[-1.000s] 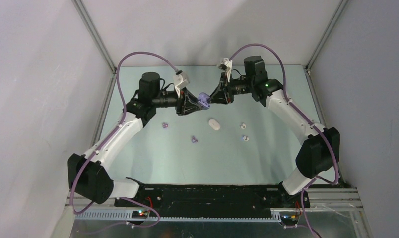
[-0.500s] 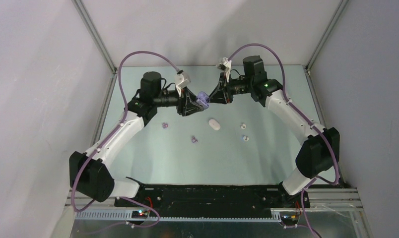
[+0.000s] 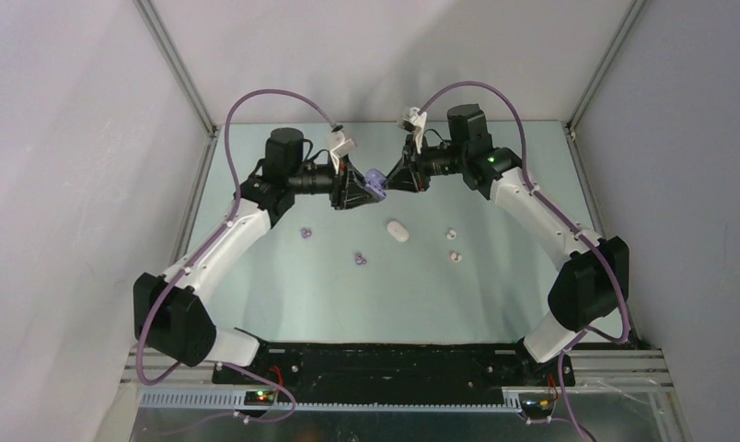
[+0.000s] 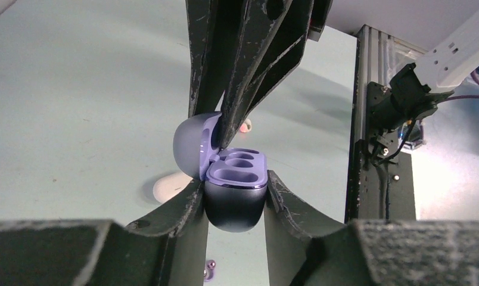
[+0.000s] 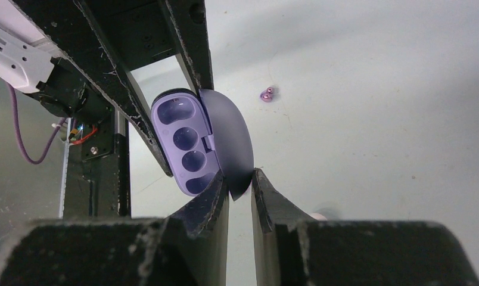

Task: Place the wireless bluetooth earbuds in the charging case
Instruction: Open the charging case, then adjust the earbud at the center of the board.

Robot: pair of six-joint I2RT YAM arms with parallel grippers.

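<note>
A lilac earbud case (image 3: 376, 181) with empty wells hangs open in the air between both grippers. My left gripper (image 4: 235, 190) is shut on its dark base (image 4: 235, 205). My right gripper (image 5: 240, 182) is shut on the edge of its lid (image 5: 228, 140). The white pill-shaped charging case (image 3: 398, 229) lies closed on the table below them; it also shows in the left wrist view (image 4: 168, 186). Two white earbuds (image 3: 451, 234) (image 3: 455, 257) lie to its right.
Two small lilac buds (image 3: 305, 233) (image 3: 360, 259) lie on the table left of the white case; one shows in the right wrist view (image 5: 266, 94). Grey walls and metal posts enclose the pale green table (image 3: 495, 295). A black rail (image 3: 394, 354) runs along the near edge.
Both grippers, with the lilac case between them, have barely moved. The left arm's elbow has moved up. The things on the table have not moved.
</note>
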